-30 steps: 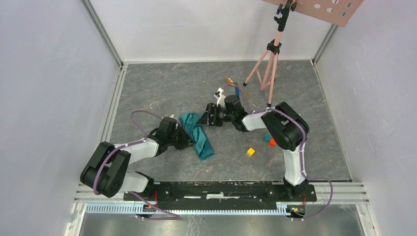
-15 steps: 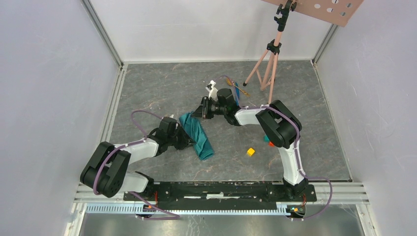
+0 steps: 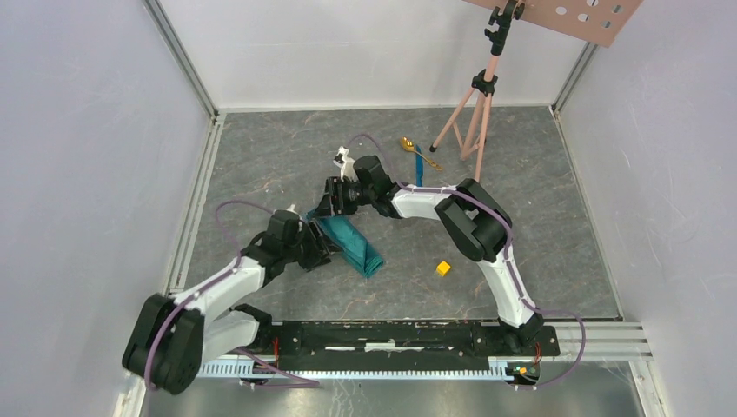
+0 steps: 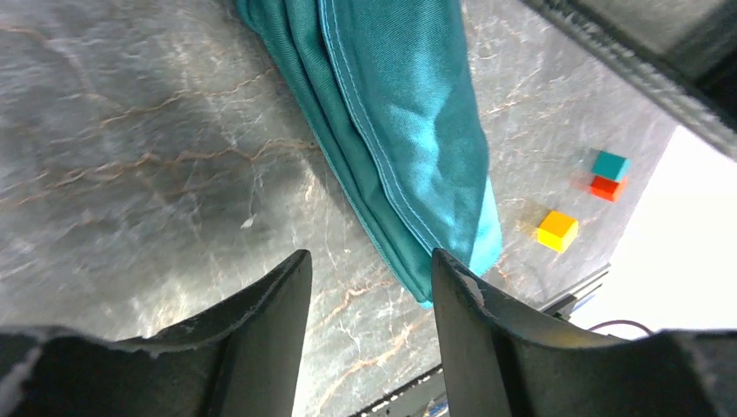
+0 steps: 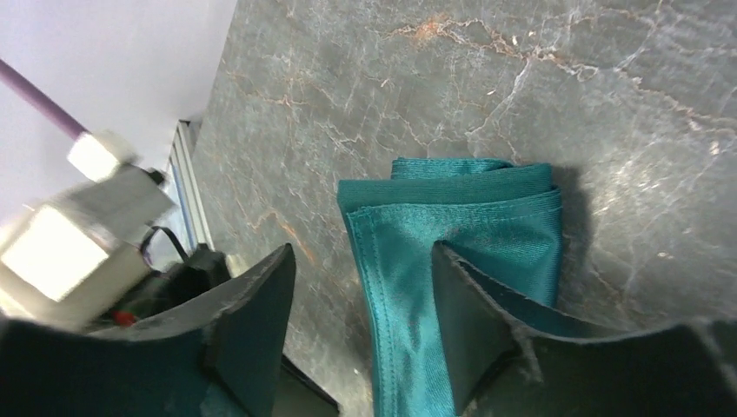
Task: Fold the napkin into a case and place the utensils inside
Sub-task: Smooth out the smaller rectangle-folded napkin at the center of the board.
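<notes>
The napkin (image 3: 356, 247) lies folded as a narrow, long teal-green case on the grey table, running from far left to near right. My left gripper (image 3: 318, 247) sits just left of it, open; in the left wrist view its jaws (image 4: 369, 265) frame bare table, with the cloth (image 4: 408, 130) ahead of them. My right gripper (image 3: 334, 201) hovers over the case's far end, open, and the cloth's stitched edge (image 5: 408, 261) lies below and between its fingers. The gold spoon (image 3: 406, 143) and the blue knife (image 3: 418, 165) lie behind the right arm.
A yellow cube (image 3: 443, 268) lies right of the case, with a teal cube (image 4: 610, 163) and a red cube (image 4: 606, 187) beyond it. A pink tripod (image 3: 474, 113) stands at the back right. White walls enclose the table on three sides.
The right arm has swung left from beside the utensils to the cloth's far end. The left gripper has opened and its arm has moved only slightly. The cloth's far flap now lies narrower.
</notes>
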`<state>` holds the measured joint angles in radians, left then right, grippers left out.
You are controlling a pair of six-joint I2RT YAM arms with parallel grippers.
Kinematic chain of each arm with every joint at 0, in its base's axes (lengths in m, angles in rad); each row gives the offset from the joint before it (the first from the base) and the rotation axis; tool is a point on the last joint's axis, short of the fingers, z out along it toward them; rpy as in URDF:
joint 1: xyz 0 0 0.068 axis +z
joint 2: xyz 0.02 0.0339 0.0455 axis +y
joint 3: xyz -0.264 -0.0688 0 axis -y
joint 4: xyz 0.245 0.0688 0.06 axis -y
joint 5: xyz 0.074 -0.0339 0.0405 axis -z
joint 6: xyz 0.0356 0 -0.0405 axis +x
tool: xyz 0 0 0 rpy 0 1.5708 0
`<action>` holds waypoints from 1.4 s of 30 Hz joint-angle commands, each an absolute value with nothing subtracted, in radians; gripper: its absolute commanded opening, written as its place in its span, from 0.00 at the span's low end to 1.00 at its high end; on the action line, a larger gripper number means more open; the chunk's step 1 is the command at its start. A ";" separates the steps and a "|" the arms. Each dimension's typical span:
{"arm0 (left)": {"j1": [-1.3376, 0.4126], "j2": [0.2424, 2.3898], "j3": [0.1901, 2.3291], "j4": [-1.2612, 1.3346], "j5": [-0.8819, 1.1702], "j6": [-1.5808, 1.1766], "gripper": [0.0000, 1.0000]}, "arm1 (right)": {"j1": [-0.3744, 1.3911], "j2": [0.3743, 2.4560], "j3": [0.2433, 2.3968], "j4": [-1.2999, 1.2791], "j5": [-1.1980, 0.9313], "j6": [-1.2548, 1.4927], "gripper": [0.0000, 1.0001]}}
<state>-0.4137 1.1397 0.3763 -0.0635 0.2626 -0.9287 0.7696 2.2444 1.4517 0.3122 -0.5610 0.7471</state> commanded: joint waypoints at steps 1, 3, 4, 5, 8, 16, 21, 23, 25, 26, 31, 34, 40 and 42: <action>-0.350 0.971 0.396 -0.253 0.262 -0.878 0.62 | 0.738 2.172 1.500 0.226 -0.605 0.623 0.69; -0.307 0.911 0.413 -0.308 0.276 -0.871 0.63 | 0.722 2.157 1.522 0.184 -0.650 0.596 0.72; -0.280 0.887 0.424 -0.331 0.285 -0.868 0.64 | 0.715 2.148 1.526 0.169 -0.670 0.582 0.72; -0.261 0.872 0.436 -0.348 0.294 -0.867 0.65 | 0.706 2.132 1.521 0.149 -0.678 0.567 0.73; -0.201 0.885 0.498 -0.378 0.325 -0.846 0.68 | 0.684 2.049 1.442 0.118 -0.665 0.517 0.73; -0.143 1.172 0.726 -0.321 0.381 -0.767 0.60 | 0.744 1.905 1.171 0.126 -0.706 0.456 0.55; -0.142 1.397 0.840 -0.271 0.434 -0.741 0.59 | 0.783 1.868 1.066 0.145 -0.723 0.430 0.50; -0.142 1.454 0.848 -0.238 0.428 -0.748 0.55 | 0.785 1.858 1.044 0.132 -0.714 0.403 0.50; -0.141 1.500 0.847 -0.217 0.381 -0.752 0.54 | 0.785 1.857 1.024 0.118 -0.709 0.376 0.49; -0.141 1.526 0.849 -0.215 0.363 -0.750 0.53 | 0.786 1.859 1.012 0.114 -0.710 0.369 0.49; -0.140 1.600 0.850 -0.212 0.296 -0.733 0.48 | 0.783 1.820 0.911 0.095 -0.655 0.330 0.47; -0.141 1.581 0.850 -0.237 0.267 -0.703 0.48 | 0.781 1.784 0.869 0.096 -0.640 0.328 0.47; -0.141 1.467 0.881 -0.310 0.346 -0.672 0.55 | 0.786 1.714 0.874 0.136 -0.623 0.312 0.50; -0.139 1.403 0.901 -0.351 0.347 -0.666 0.58 | 0.796 1.690 0.892 0.158 -0.575 0.276 0.55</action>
